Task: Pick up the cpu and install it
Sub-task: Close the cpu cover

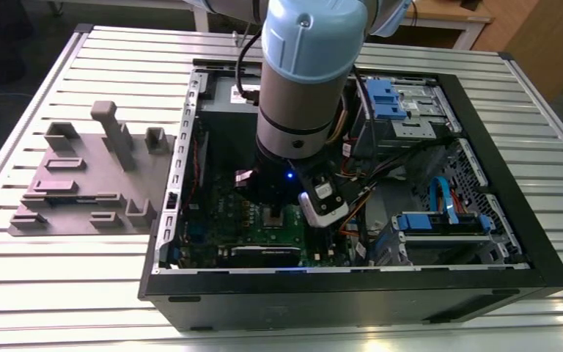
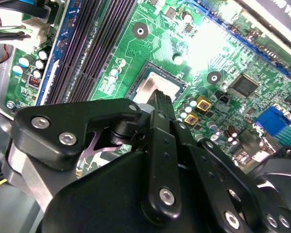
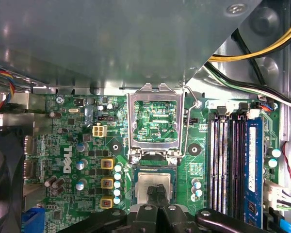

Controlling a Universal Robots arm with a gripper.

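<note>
CPU lay flat in its socket on the green motherboard, silvery top facing up, well in from the board's edges, between the long memory slots and a row of small capacitors. The socket's metal load frame stood swung open just beside it, its dark window showing bare board. The end effector hung right over the chip with its two black fingers drawn almost together, only a thin slit between them, and gripping nothing; whether the tips touched the metal top could not be told. In the exterior view the arm reached down into the open computer case, which sat on the slatted surface. A grey fixture block rested near the surface's edge on the exterior view's left, apart from the case.
</note>
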